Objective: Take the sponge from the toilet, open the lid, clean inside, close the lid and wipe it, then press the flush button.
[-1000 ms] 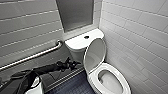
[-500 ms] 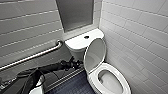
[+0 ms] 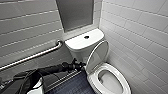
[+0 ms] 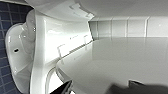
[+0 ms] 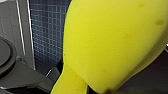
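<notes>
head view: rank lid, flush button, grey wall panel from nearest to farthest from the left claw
1. lid: raised, right beside the left claw
2. flush button: up on the tank top
3. grey wall panel: behind the tank

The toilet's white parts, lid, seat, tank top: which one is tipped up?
The lid, the oval flap standing tilted up; the ring-shaped seat and the tank top lie flat.

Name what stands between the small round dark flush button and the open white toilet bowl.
The white oval plastic lid, raised, stands between button and bowl; the head view shows it.
</notes>
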{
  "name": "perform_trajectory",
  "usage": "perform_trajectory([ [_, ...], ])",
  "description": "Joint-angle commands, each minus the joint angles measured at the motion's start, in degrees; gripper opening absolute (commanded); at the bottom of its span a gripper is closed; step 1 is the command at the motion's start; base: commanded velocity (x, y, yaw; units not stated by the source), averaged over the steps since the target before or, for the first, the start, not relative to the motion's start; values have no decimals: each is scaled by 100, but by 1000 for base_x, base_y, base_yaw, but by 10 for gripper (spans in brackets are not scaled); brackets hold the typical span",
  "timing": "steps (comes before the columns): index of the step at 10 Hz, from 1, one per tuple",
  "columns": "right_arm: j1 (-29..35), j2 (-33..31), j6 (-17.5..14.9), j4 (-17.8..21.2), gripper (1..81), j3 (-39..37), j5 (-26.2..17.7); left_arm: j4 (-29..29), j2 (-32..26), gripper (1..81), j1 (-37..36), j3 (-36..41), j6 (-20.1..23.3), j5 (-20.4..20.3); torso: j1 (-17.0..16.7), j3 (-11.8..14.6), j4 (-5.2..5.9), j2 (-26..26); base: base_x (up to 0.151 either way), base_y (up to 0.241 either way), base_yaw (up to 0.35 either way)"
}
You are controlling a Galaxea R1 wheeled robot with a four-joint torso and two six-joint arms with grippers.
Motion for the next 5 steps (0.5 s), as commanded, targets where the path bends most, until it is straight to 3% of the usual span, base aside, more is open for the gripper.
perform_trajectory([
  [1, -52, -26, 67, -219, 10, -307, -396, 22, -121, 811, -666, 377, 22, 583, 0, 0, 0, 0, 0, 0, 0],
  [3, 1, -44, 76, -96, 10, -352, -782, 214, -533, 811, -446, 657, 22, 767, 0, 0, 0, 0, 0, 0, 0],
  [5, 19, -52, -28, 272, 10, -203, -809, 356, -1244, 811, -332, 1254, 22, 768, 0, 0, 0, 0, 0, 0, 0],
])
